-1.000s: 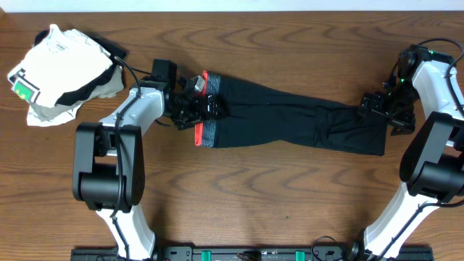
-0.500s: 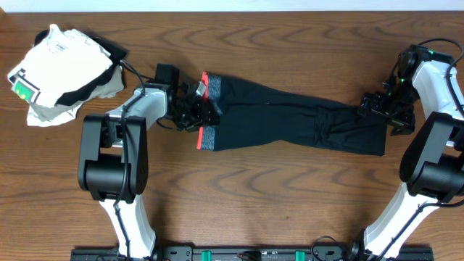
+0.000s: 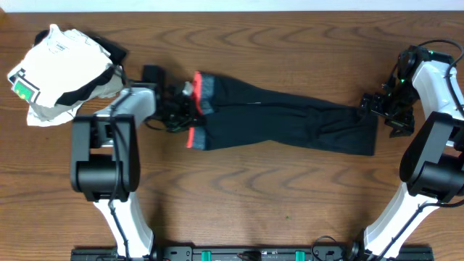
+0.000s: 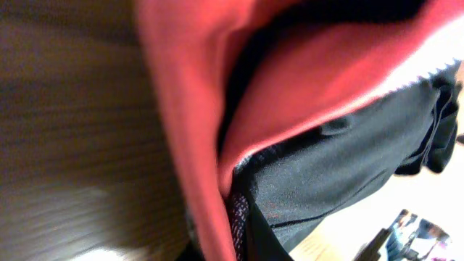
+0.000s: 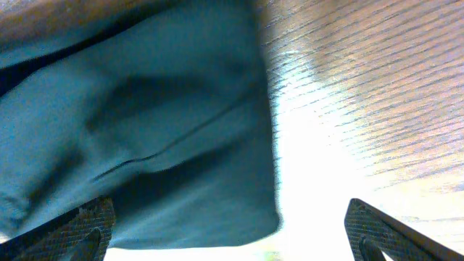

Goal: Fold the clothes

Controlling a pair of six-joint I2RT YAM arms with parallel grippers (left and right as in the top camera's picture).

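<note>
The clothes [image 3: 283,123], a black garment with a grey waistband edged in red-orange [image 3: 197,90], lie stretched left to right across the table. My left gripper [image 3: 185,101] is at the waistband end and shut on it. In the left wrist view the red-orange edge [image 4: 188,109] and black fabric [image 4: 326,167] cross the frame, and the fingers are hidden. My right gripper [image 3: 371,107] stands open at the garment's right end. In the right wrist view a corner of the dark fabric [image 5: 145,130] lies between its spread fingertips [image 5: 87,225].
A pile with a white garment bearing a green tag [image 3: 61,65] and a beige cloth [image 3: 109,88] sits at the back left, close behind my left arm. The table's far edge [image 3: 232,10] runs along the top. Bare wood [image 3: 275,196] lies in front of the garment.
My left gripper has shut on the waistband and drawn it to the left. The whole garment slid left, so its right end has pulled back from the right gripper, which stayed put.
</note>
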